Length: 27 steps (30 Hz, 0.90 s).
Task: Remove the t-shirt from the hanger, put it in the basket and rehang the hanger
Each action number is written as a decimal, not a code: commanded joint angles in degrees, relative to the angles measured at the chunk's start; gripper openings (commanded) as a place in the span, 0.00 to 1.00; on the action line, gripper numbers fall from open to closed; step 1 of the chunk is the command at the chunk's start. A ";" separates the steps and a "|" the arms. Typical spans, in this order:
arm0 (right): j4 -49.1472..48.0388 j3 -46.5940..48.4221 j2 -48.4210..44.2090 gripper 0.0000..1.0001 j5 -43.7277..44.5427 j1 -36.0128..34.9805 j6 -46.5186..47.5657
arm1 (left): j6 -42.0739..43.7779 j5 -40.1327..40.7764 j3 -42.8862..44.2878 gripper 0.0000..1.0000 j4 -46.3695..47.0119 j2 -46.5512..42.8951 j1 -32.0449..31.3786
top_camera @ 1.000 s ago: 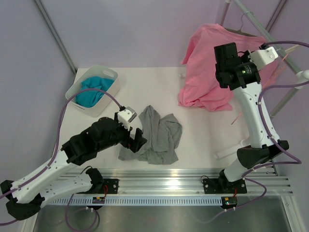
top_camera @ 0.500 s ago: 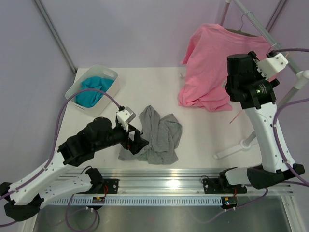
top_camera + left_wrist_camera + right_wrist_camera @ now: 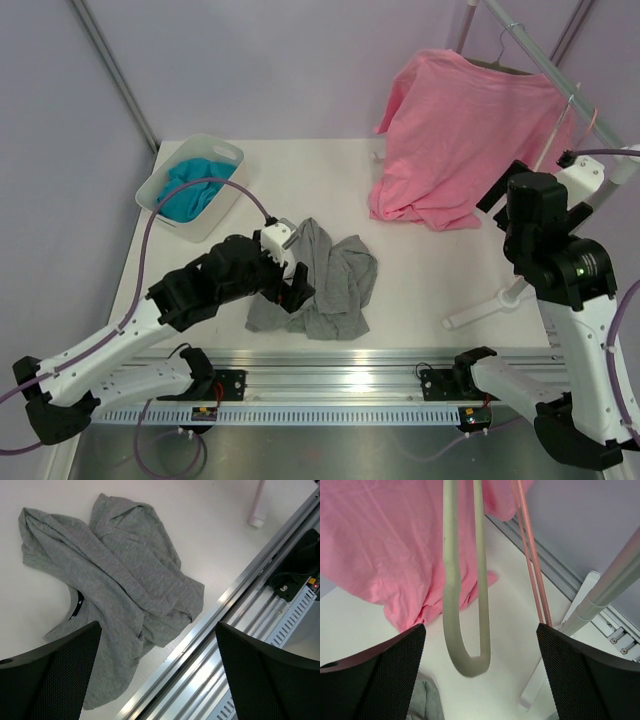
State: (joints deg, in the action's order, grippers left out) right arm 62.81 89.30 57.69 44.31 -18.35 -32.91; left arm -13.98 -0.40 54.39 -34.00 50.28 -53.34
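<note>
The task was judged all but done: the t-shirt (image 3: pixel 322 280) was found crumpled on the table (image 3: pixel 430 285) below the left gripper (image 3: pixel 159 677), the hanger (image 3: pixel 452 585) was seen hanging bare beside the pink t-shirt (image 3: pixel 380 545), and the right gripper (image 3: pixel 480 677), like the left, was held wide open and empty.

The t-shirt (image 3: pixel 115 580) is plain mottled grey. The hanger (image 3: pixel 451 590) is pale cream. The hung shirt (image 3: pixel 450 130) is solid pink, as are the thin wire hangers (image 3: pixel 534 565). The cloth (image 3: pixel 190 190) is teal, in a white bin (image 3: pixel 222 150). The table (image 3: pixel 420 270) is white.
</note>
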 commanded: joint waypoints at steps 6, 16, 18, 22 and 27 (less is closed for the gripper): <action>-1.63 -4.20 -3.81 0.99 -22.68 0.07 10.05 | -2.10 3.56 0.54 0.99 0.69 2.54 -0.01; -3.73 -12.21 -10.47 0.99 -32.95 0.07 12.06 | -3.16 4.88 1.42 0.99 -1.42 8.60 -0.01; -6.27 -14.49 -13.64 0.99 -38.82 -0.02 13.47 | -4.04 5.68 0.54 0.99 0.24 10.35 -0.01; -8.49 -15.73 -15.41 0.99 -50.98 -0.02 14.54 | -4.92 3.66 0.54 0.99 2.45 17.38 -0.01; -12.43 -20.99 -19.71 1.00 -55.47 -0.11 14.01 | -5.62 4.45 0.01 0.99 6.66 25.91 -0.01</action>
State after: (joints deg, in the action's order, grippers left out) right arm 54.76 71.50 39.88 -3.44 -18.37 -20.60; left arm -18.33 3.22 54.37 -32.51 73.34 -53.32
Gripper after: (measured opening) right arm 0.993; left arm 0.987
